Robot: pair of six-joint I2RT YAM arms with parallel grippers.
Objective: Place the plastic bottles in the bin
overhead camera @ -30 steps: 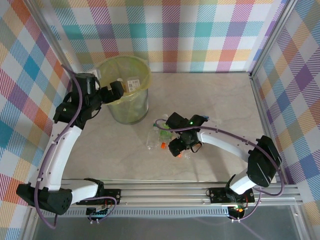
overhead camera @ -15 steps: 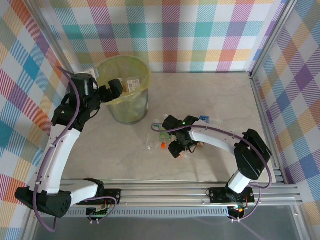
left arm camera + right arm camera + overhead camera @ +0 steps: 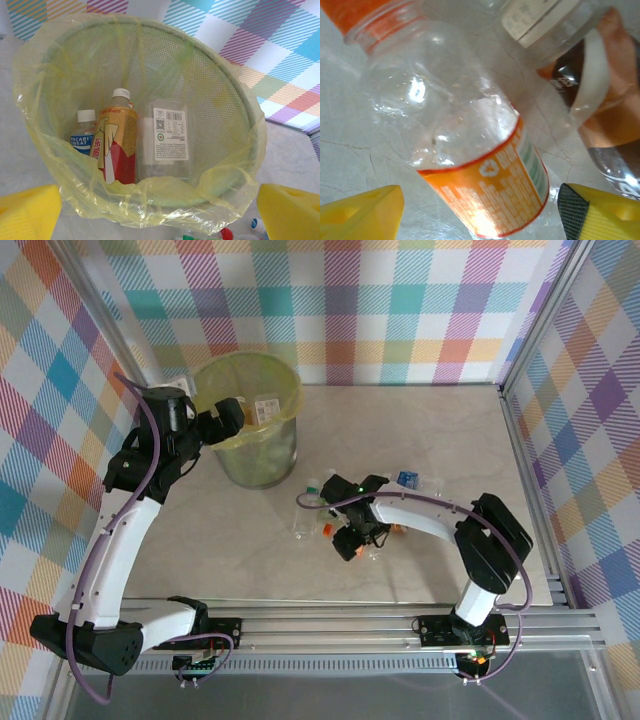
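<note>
The bin (image 3: 272, 455), a round bucket lined with a yellow-green bag, stands at the back left. Inside it lean a blue-labelled bottle (image 3: 82, 135), a red and gold one (image 3: 117, 145) and a clear plastic box with a white label (image 3: 167, 135). My left gripper (image 3: 226, 416) hangs over the bin's near rim (image 3: 165, 197), open and empty (image 3: 160, 212). Loose plastic bottles (image 3: 318, 508) lie in a small pile at mid-table. My right gripper (image 3: 350, 540) is low over that pile, open (image 3: 480, 220), its yellow fingers (image 3: 362, 215) on either side of a clear orange-labelled bottle (image 3: 470, 150) lying on the table, with narrow gaps.
A brown-filled bottle (image 3: 602, 120) with a white cap lies right beside the straddled bottle. A small blue item (image 3: 407, 478) sits on the table behind the right arm. Plaid walls and metal rails (image 3: 520, 460) close in the table.
The right gripper moved down over the pile and its jaws narrowed a little. The left arm shifted slightly at first, then stayed over the bin.
</note>
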